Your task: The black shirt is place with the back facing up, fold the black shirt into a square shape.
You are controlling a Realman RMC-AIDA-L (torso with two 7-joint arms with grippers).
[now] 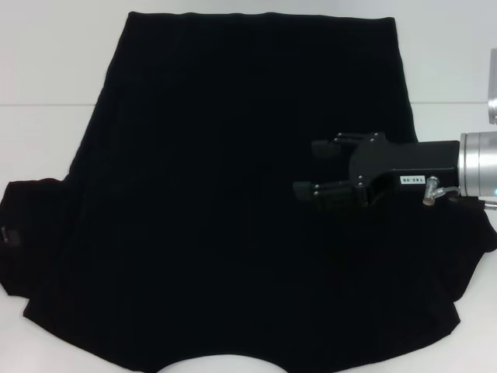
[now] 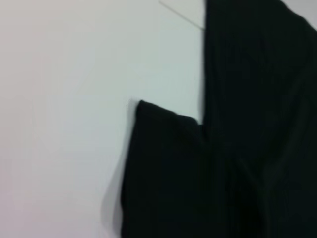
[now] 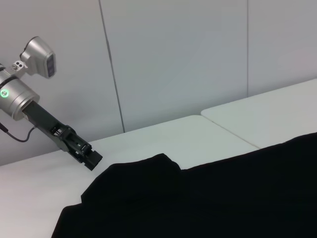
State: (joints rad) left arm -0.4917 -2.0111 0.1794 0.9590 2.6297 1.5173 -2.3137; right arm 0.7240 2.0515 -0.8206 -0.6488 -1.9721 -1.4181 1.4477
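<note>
Fingers spread, the right gripper point(image 1: 317, 169) hovers over the flat black shirt point(image 1: 233, 194), poised for a fold; left gripper's point(image 3: 91, 159) fingers unclear

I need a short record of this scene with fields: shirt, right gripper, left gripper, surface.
shirt: the black shirt lies spread flat, plain side up, not yet folded
right gripper: right gripper over the shirt's right half, jaws open
left gripper: left gripper above the table beside the left sleeve, holding nothing
surface: white table
</note>
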